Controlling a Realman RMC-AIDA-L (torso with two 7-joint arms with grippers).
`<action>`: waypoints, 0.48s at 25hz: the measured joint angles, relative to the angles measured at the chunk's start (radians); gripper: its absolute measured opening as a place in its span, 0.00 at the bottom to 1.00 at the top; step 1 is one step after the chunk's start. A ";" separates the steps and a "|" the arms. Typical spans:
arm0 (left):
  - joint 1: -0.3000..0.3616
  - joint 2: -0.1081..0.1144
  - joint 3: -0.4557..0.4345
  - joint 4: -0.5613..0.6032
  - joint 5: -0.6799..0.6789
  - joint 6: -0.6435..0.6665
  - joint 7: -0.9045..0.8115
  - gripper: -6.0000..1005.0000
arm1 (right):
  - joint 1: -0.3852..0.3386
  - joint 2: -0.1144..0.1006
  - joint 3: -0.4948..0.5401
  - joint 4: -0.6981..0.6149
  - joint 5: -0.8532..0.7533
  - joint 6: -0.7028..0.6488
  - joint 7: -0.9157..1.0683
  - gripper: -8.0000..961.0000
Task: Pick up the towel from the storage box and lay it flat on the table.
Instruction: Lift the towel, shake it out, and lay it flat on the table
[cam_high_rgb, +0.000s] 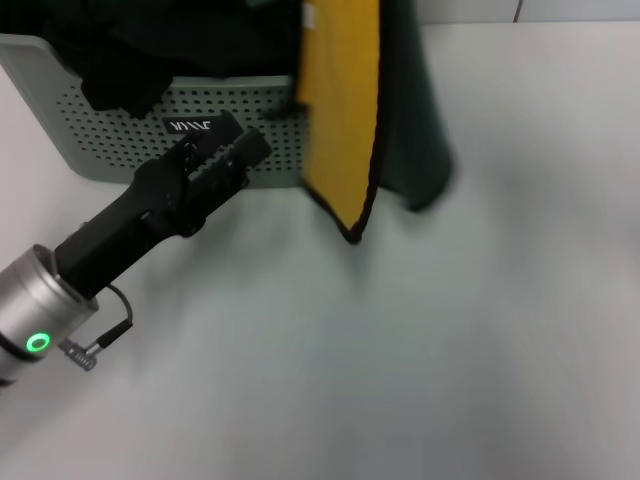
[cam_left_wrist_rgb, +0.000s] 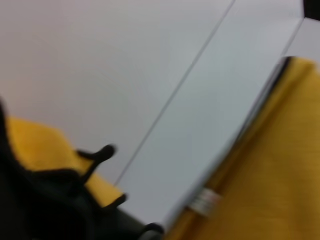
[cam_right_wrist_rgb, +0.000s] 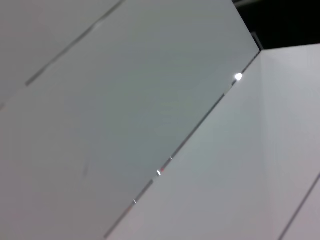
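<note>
Yellow-and-green towel (cam_high_rgb: 355, 110) hangs above the table (cam_high_rgb: 400, 350), just right of the box (cam_high_rgb: 130, 130) at the far left corner; its top is cut off, so what holds it is unseen. Left gripper (cam_high_rgb: 235, 160) sits low against the box front, jaws partly open; whether they are moving cannot be told. Right gripper not visible; its wrist view shows only pale panels. Risk: towel hangs folded, so lowering it could leave it bunched or doubled. Dark fabric (cam_high_rgb: 130, 60) fills the box; contents unclear.

Towel (cam_high_rgb: 345, 110) right of storage box (cam_high_rgb: 120, 140) — hanging
</note>
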 joint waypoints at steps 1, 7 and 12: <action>0.006 -0.001 0.001 0.001 0.001 0.023 0.018 0.67 | 0.002 0.001 -0.004 -0.010 -0.006 -0.028 -0.002 0.04; 0.056 -0.001 -0.005 -0.001 -0.022 0.105 0.148 0.68 | 0.050 0.002 -0.026 -0.035 -0.035 -0.167 -0.013 0.04; 0.037 -0.009 0.008 -0.051 -0.021 0.083 0.315 0.70 | 0.120 0.003 -0.030 -0.019 -0.036 -0.249 -0.013 0.04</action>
